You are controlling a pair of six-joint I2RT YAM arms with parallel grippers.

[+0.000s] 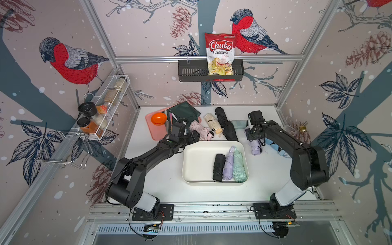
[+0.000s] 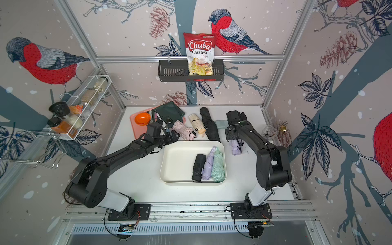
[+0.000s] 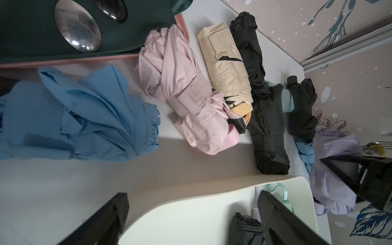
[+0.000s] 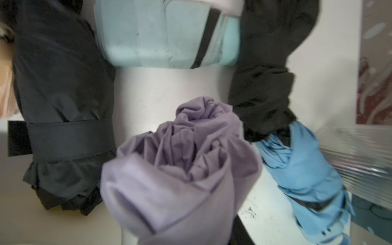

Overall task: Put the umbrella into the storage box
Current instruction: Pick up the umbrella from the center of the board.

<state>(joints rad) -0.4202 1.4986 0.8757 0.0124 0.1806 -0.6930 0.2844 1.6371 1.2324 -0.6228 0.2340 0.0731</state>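
The storage box [image 1: 197, 161] [image 2: 176, 159] sits mid-table in both top views, with a black, a lilac and a mint umbrella lying along its right side. Just right of it another lilac umbrella [image 1: 255, 147] [image 4: 180, 165] [image 3: 331, 186] is held up off the table. My right gripper [image 1: 253, 137] [image 4: 191, 212] is shut on it, and the bunched fabric fills the space between the jaws. My left gripper [image 1: 195, 135] [image 3: 193, 218] hovers open over the box's far left corner [image 3: 169, 203] with nothing between its fingers.
Behind the box lie pink [image 1: 201, 131], cream [image 1: 214, 125], black [image 1: 226, 125] and pale teal [image 1: 239, 124] umbrellas. A blue one [image 4: 303, 169] lies by the right arm. A pink tray [image 1: 152, 129] with an orange bowl stands far left. A glass of forks [image 1: 294, 129] is far right.
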